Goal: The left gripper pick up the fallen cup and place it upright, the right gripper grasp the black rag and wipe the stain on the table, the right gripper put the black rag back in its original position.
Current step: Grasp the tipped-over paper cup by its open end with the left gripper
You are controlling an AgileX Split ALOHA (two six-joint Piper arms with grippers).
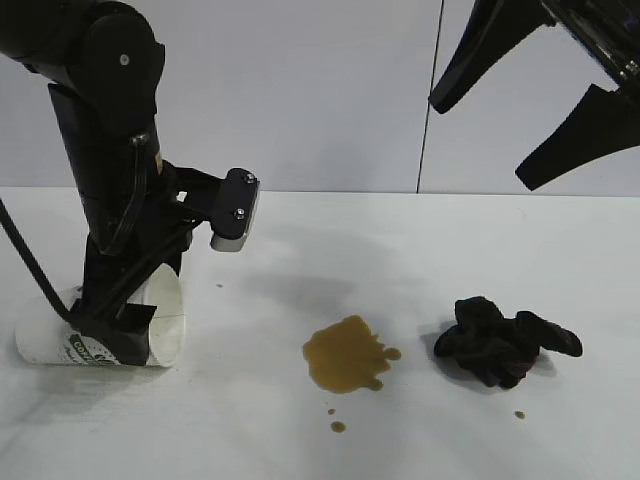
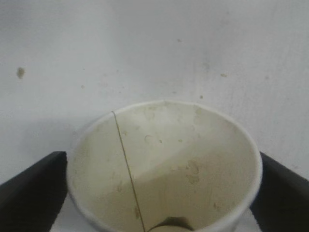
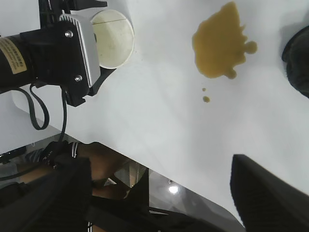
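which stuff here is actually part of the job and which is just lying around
Part of the job:
- cup, on its side, left gripper around it
- stain on the table
- black rag, lying beside the stain
- right gripper, open, raised above the rag

Just lying about:
- small droplets near the stain
- tiny dark speck on the table

The table [image 1: 420, 240] bears the cup [image 1: 60, 345], stain [image 1: 345, 355] and black rag [image 1: 500, 340].

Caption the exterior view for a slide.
Left gripper straddles the fallen cup; right gripper hangs open above the black rag, stain unwiped.
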